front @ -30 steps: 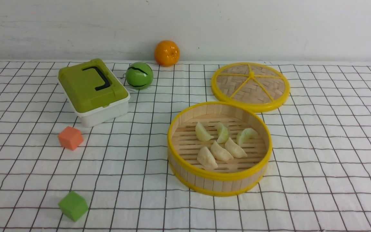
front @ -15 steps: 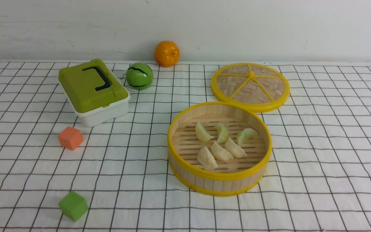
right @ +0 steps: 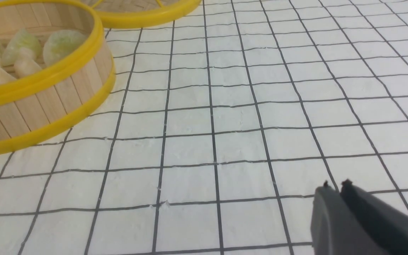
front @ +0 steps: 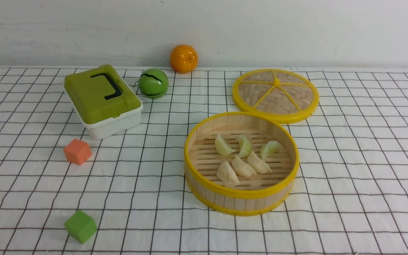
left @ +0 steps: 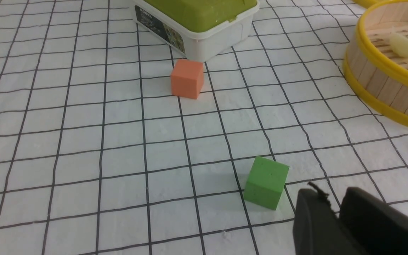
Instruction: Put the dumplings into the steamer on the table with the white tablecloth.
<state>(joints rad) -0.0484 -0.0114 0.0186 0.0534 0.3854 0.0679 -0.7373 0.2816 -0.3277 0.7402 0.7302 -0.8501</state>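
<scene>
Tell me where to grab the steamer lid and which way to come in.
Grip the lid by its yellow rim, probably at the right edge, coming from above with one finger inside the rim and one outside. It lies flat on the tablecloth, so only the raised rim offers a hold. Its near edge sits hard against the steamer, leaving little room there.

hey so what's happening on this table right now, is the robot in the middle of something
Nothing is being handled at this moment. All six small crescent dumplings, three pale green and three cream-white, already lie inside the round bamboo steamer with yellow rims on the white grid-lined tablecloth. Its flat woven lid lies apart behind it. The left gripper is well above the table near the green foam cube, and the right gripper is over bare cloth; both hold nothing, fingertips nearly together.
</scene>
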